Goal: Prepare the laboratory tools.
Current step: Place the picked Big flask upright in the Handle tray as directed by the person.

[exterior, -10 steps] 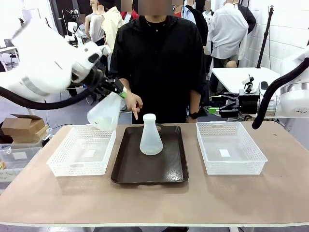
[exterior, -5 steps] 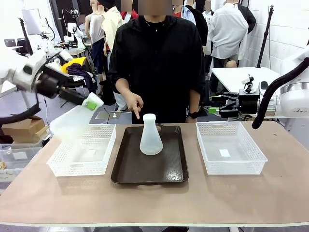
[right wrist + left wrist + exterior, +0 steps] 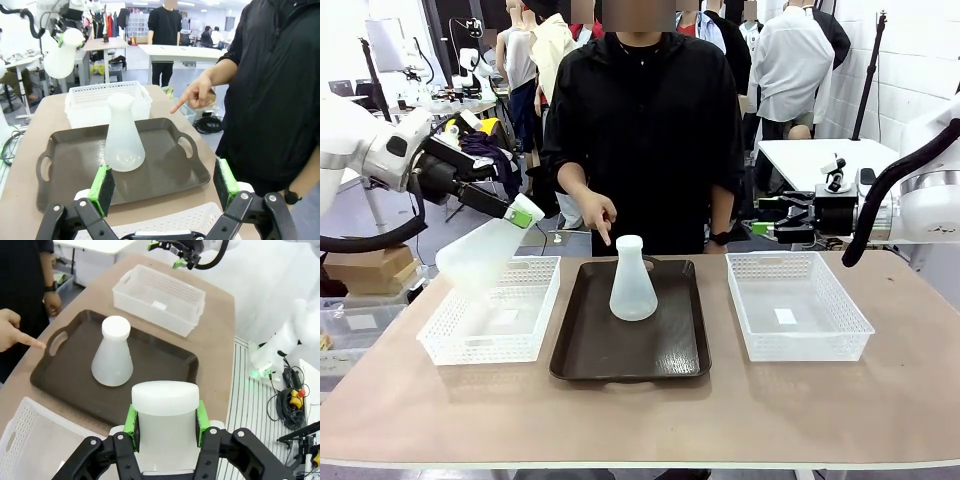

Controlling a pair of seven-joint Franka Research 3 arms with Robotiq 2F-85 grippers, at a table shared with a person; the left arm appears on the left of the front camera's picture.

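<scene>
My left gripper [image 3: 520,212] is shut on the neck of a frosted-white conical flask [image 3: 475,258]. The flask hangs tilted, base down-left, over the left white basket [image 3: 490,345]. In the left wrist view its capped neck [image 3: 165,412] sits between the green pads [image 3: 131,420]. A second flask [image 3: 632,283] stands upright on the dark brown tray [image 3: 620,355]; it appears as the standing flask [image 3: 113,360] and again [image 3: 122,137]. My right gripper [image 3: 767,216] hovers open behind the right basket, its pads [image 3: 102,187] wide apart with nothing between them.
A person in black stands at the far side, one hand [image 3: 600,215] pointing a finger down at the tray's far edge. A white lattice basket [image 3: 795,335] sits right of the tray. The table's front half is bare.
My left arm swung the held flask leftward from beside the tray's far left corner to above the left basket, tilting it further. The right arm and the standing flask stayed still.
</scene>
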